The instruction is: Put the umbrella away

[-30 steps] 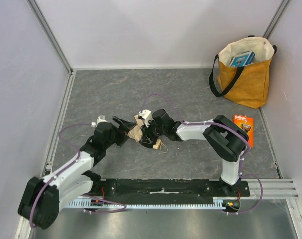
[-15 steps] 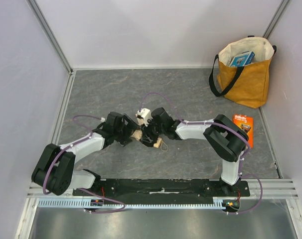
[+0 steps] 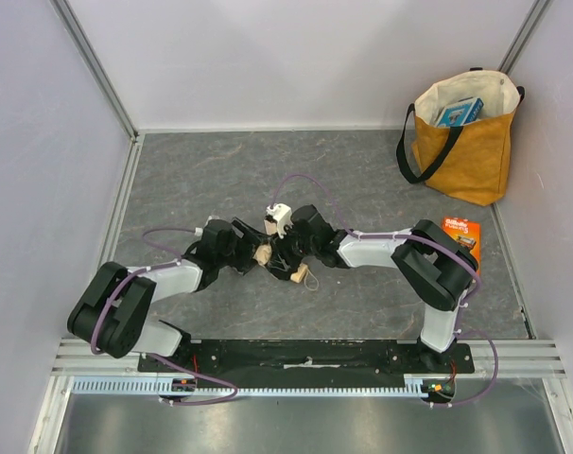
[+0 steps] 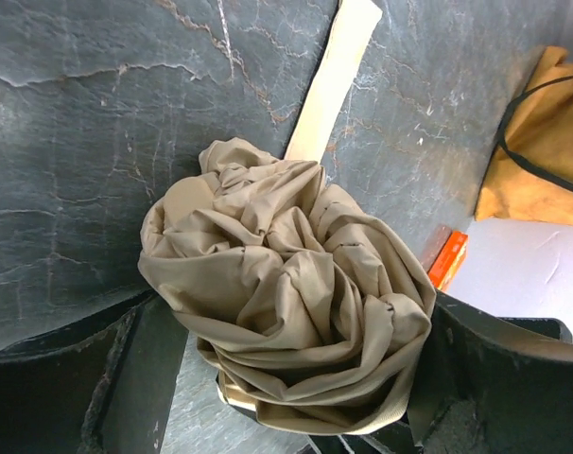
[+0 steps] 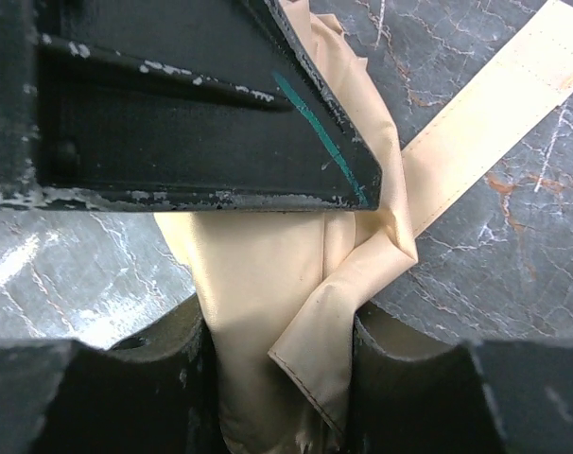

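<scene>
Swung low and inward over the last second with the left arm, bringing the left gripper [image 3: 250, 253] up against the umbrella [image 3: 262, 253] at mid-table, nose to nose with the right gripper [image 3: 280, 249]. Straddles the crumpled beige canopy [image 4: 286, 303] in the left wrist view, with one black finger [image 4: 126, 378] on each flank and cloth touching both inner faces. Stands wide at the jaws, yet cannot tell whether pressing in or merely resting against the fabric. Clamps a fold of the same cream cloth on the right side, closed on it between the two dark fingers [image 5: 173, 95], with the fold running down into the gap below. Lies on the grey table [image 3: 220, 180] between the two grippers, bunched rather than rolled, with the strap [image 4: 336, 71] stretched flat on the stone beyond the bundle. Shows the wooden knob handle [image 3: 293, 276] and cord loop [image 3: 309, 277] resting just near-right of the right gripper. Sits well apart from the mustard tote bag [image 3: 466, 142] in the far right corner, and from the orange packet [image 3: 461, 236] on the table near that bag
</scene>
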